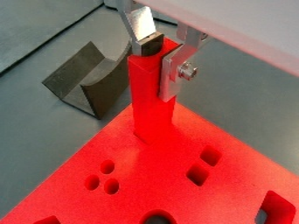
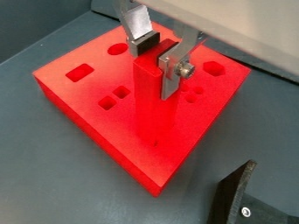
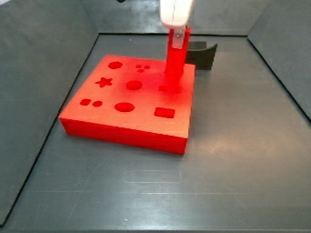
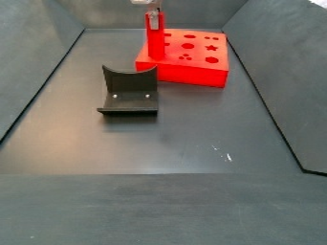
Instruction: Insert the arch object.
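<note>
Steel-grey bench floor (image 4: 192, 191) fills the side views, matt and lightly scuffed, with dark sloping walls along its edges. Biggest thing on it is the red board (image 3: 115, 135): a thick, flat, smooth plastic slab with a star, circles, a rectangle and small square holes cut through its top. It sits toward one end of the bench, clear of the walls.

Next down, the fixture (image 4: 128, 91), a dark matt bracket with a curved upright on a base plate, standing on the floor just off the board's corner, closer to the bench's middle.

Now the red pole (image 3: 175, 68), slim and square-sided, the same glossy red as the board, standing upright on the board near the corner that faces the fixture.

And the gripper (image 1: 160, 66) hangs straight down over that corner, wrist vertical. It clamps the very top of the pole, with the silver fingers (image 1: 177, 74) set on opposite faces and the dark pad of one showing in both wrist views.

As for the arch object, it is that same dark bracket.
</note>
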Available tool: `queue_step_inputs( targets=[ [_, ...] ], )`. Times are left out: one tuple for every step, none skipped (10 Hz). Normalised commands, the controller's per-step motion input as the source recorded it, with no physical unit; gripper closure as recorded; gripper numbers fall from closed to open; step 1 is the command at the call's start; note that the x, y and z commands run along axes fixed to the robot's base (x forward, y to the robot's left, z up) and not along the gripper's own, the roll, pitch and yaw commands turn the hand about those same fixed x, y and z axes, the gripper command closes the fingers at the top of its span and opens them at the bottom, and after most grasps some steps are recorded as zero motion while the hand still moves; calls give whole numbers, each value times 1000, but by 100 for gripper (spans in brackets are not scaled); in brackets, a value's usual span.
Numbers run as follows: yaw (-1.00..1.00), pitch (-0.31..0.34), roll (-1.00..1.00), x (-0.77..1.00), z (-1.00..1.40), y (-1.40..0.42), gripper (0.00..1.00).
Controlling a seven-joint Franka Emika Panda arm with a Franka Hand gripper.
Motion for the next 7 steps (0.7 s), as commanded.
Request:
queue_step_inputs(
  targets=[
    [0,290,0,17,-463,0,100],
    [0,3,0,34,-6,0,100],
    [-17,-37,0,151,-926,0,100],
    [0,-31,0,163,-1000,46,100],
    [0,-3,0,174,-1000,86,100],
    [0,-86,-141,0,-237,140,100],
    [0,0,0,0,0,0,100]
  ],
)
